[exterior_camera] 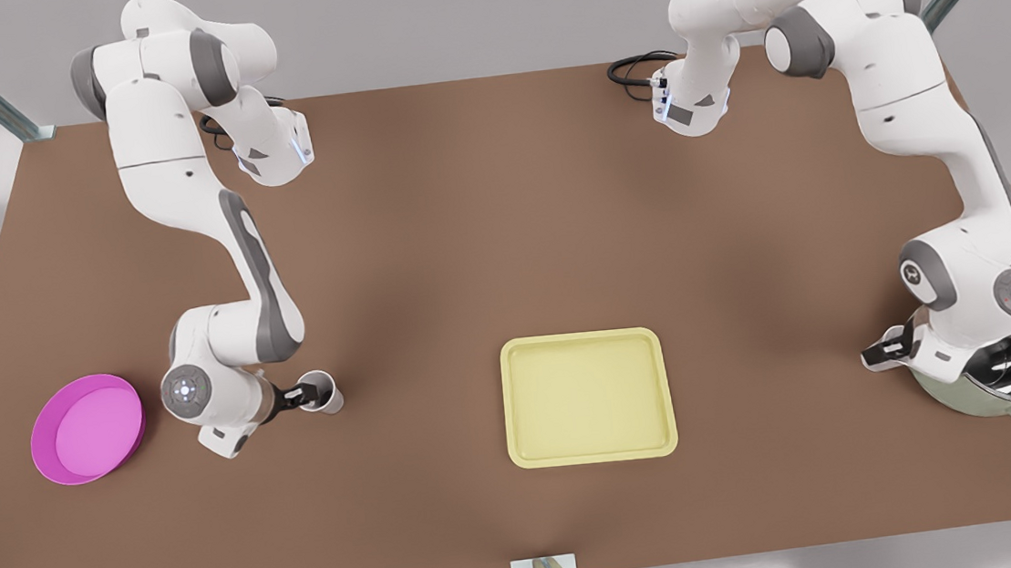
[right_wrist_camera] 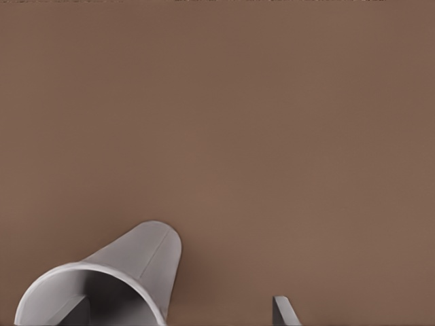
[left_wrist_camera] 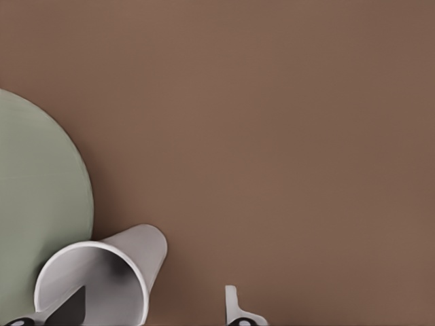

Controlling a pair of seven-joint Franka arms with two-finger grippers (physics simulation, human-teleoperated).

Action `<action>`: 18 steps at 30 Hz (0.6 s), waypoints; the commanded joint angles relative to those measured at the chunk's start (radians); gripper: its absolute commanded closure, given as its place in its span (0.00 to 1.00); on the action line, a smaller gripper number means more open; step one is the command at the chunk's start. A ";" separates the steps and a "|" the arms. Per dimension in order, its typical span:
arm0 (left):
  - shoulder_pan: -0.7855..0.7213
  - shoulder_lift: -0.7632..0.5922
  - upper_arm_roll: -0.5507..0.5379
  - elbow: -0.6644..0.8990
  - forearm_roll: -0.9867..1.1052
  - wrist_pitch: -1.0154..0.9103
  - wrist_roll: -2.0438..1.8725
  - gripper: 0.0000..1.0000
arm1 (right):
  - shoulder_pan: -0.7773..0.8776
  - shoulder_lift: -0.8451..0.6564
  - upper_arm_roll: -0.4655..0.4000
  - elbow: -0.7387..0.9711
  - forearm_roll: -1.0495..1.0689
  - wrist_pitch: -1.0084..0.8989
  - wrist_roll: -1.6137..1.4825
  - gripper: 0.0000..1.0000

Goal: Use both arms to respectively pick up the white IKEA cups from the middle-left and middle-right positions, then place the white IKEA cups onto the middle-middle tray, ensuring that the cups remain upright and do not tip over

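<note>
The right hand [exterior_camera: 299,396] is low over the bench [exterior_camera: 501,229] at the front view's left, just beside a round magenta dish [exterior_camera: 88,430]. It is at one white cup [exterior_camera: 323,392], which stands upright on the bench. In the right wrist view the hand [right_wrist_camera: 178,314] has its fingers apart: one fingertip [right_wrist_camera: 73,312] sits inside the cup's [right_wrist_camera: 115,278] mouth and the other is outside, clear of the cup wall, so nothing is clamped.

The left hand [exterior_camera: 882,352] is low at the front view's right, against the sage-green pot [exterior_camera: 973,399] with the steel inside. In the left wrist view this hand [left_wrist_camera: 153,316] is also spread: one fingertip [left_wrist_camera: 68,309] is inside the other white cup [left_wrist_camera: 109,272] and the other is outside, apart from it. That cup stands on the bench just beside the pot's [left_wrist_camera: 34,204] green wall; whether the two touch cannot be told.

The pale yellow tray [exterior_camera: 584,339] lies flat on the near middle of the bench, between the two hands and well apart from both cups
</note>
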 commanded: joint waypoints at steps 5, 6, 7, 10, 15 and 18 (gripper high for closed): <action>0.021 0.020 0.000 -0.039 0.000 0.005 0.002 0.00 | 0.000 0.006 0.002 -0.038 0.019 0.055 0.005 0.00; 0.021 0.022 0.000 -0.049 0.000 0.003 0.002 0.00 | 0.000 0.006 0.002 -0.038 0.019 0.055 0.003 0.00; 0.021 0.022 0.002 -0.060 0.000 0.003 0.002 0.00 | 0.000 0.014 0.002 -0.041 0.019 0.055 0.000 0.00; 0.021 0.026 0.002 -0.062 0.000 0.004 -0.003 0.06 | 0.001 0.015 0.002 -0.051 0.019 0.055 -0.006 0.00; 0.015 0.031 -0.001 -0.059 0.001 0.015 -0.106 0.64 | 0.001 0.024 0.009 -0.047 0.014 0.054 -0.010 0.34; 0.015 0.035 -0.001 -0.057 0.000 0.017 -0.107 0.74 | 0.027 0.043 0.010 -0.033 0.011 0.054 -0.009 0.47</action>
